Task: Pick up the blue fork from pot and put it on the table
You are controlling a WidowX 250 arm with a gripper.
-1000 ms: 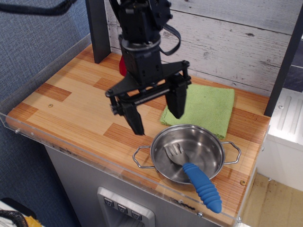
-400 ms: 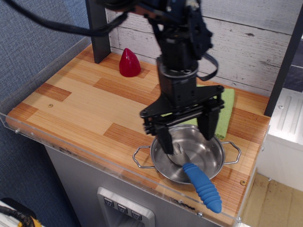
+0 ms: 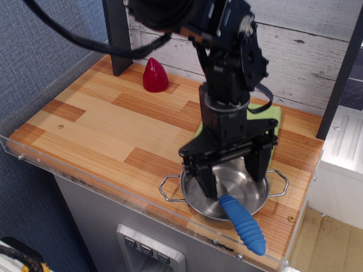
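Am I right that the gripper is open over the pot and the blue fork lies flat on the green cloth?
Not quite: the blue fork is not on the green cloth. The observation.image view shows it in the pot, handle sticking out over the rim. The gripper is indeed open over the pot.

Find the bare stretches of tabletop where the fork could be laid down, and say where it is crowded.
The widest bare patch of the table runs from the red cone to the front acrylic rim, left of the pot. The front right corner is crowded: the pot, the blue fork overhanging it, the green cloth behind, and the open end effector over the pot.
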